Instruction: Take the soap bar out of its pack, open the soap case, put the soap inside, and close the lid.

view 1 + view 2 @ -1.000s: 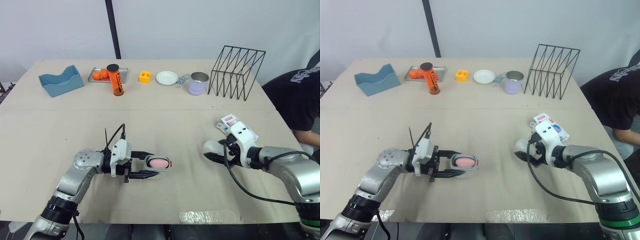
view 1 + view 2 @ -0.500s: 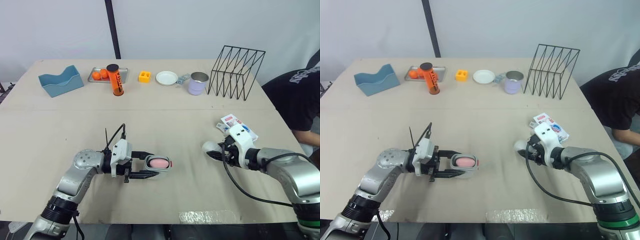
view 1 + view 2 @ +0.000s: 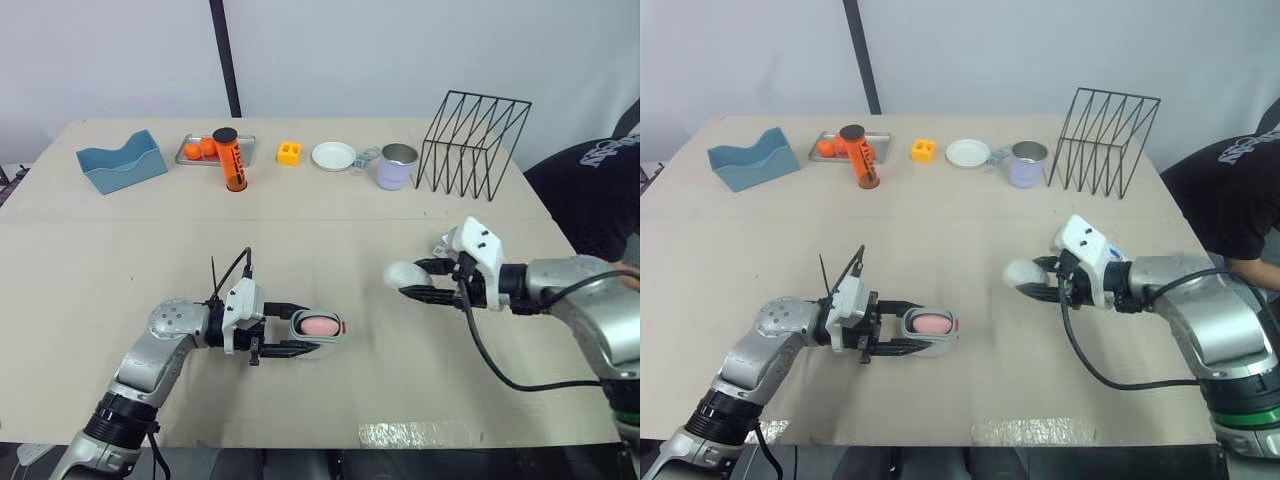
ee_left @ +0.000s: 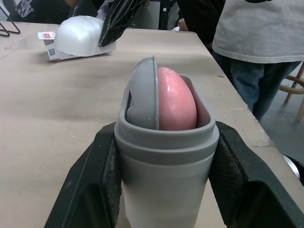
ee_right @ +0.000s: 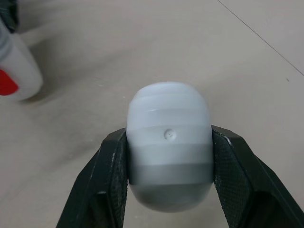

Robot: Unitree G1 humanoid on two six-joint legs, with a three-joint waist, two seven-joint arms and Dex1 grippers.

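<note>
My left gripper [image 3: 300, 331] is shut on the grey soap case [image 3: 322, 342], which it holds above the table in front of me. The pink soap bar [image 4: 175, 99] sits inside the case, whose top is uncovered. My right gripper [image 3: 415, 281] is shut on the white lid [image 3: 403, 274] and holds it above the table, to the right of the case and apart from it. The lid sits squarely between the black fingers [image 5: 107, 175]. The soap pack [image 4: 52, 52] lies on the table behind the lid.
Along the far edge stand a blue tray [image 3: 122, 161], an orange cylinder [image 3: 231, 160], a metal tray with oranges [image 3: 200, 150], a yellow block [image 3: 290, 153], a white plate [image 3: 333, 156], a lavender cup [image 3: 397, 167] and a black wire rack [image 3: 475, 145]. A person [image 3: 590, 200] sits at the right.
My right gripper has risen off the table with the white lid and moved left toward the case. The left gripper and the case have not moved.
</note>
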